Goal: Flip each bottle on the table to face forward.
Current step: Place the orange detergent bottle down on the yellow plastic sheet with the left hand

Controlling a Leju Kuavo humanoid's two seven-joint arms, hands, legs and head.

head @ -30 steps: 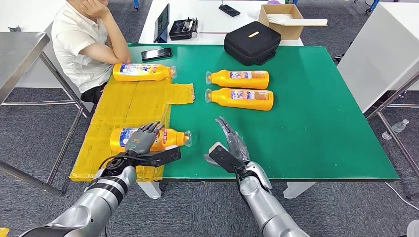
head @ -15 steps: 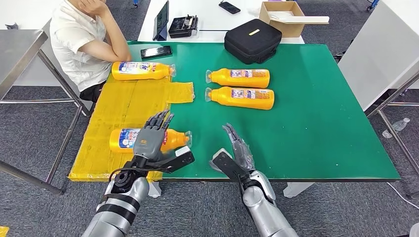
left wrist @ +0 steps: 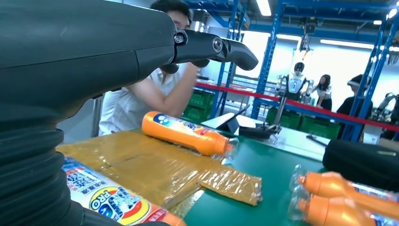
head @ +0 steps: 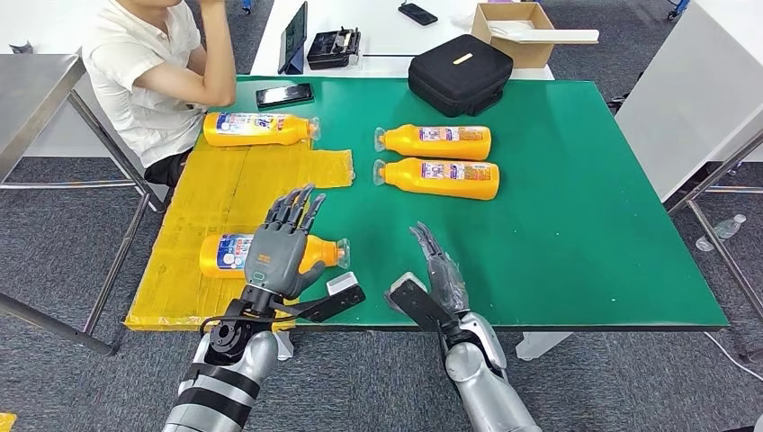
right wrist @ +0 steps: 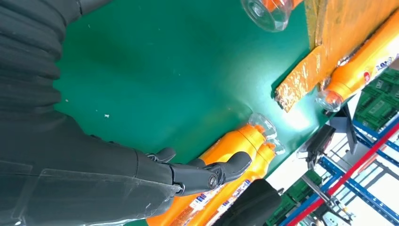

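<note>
Left hand (head: 274,255), fingers spread and holding nothing, hovers above the nearest orange bottle (head: 225,256) lying on the table (head: 576,243) (label facing up); next, move away from the bottle. Right hand (head: 441,274) open, idle.

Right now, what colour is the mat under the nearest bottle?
Yellow mat, clearest in the head view.

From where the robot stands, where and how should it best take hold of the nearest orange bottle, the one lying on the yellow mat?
Probably by the wide body of the nearest bottle, coming down from above with the left hand, which hovers open over it. The bottle lies on its side across the yellow mat, cap pointing right; its neck is narrow and plastic-covered.
</note>
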